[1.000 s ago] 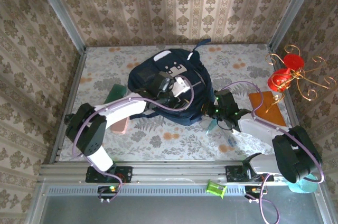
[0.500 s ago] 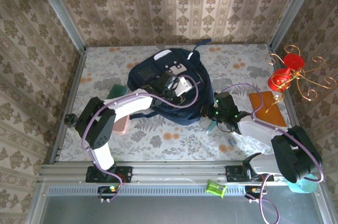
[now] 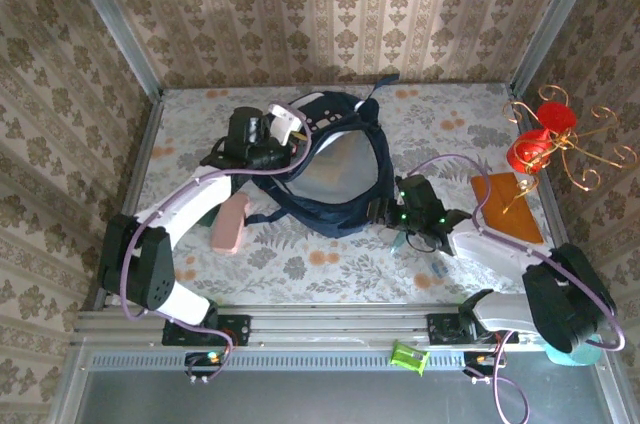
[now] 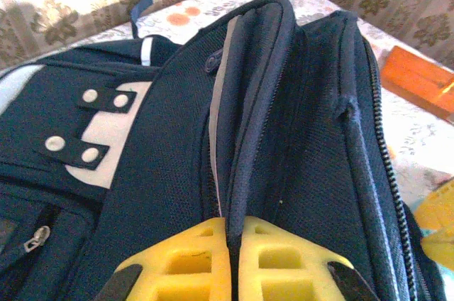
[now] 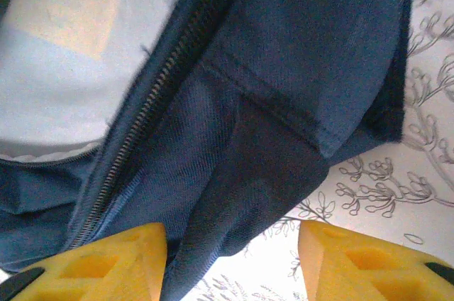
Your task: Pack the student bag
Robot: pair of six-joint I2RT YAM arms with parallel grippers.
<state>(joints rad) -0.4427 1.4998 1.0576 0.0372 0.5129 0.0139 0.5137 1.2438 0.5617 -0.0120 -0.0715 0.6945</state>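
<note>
Judging student bag (image 3: 330, 216) soft, floppy: I'd hold zip rim (image 4: 237, 138); left gripper (image 4: 233, 248) pinches it, right gripper (image 5: 230, 248) spread.

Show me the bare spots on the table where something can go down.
Free: the near strip of floral tablecloth in front of the large navy fabric backpack, and the far stretch between backpack and red-and-gold wire ornament. Crowded: the right side around the flat orange board, and left by the pink block.
</note>
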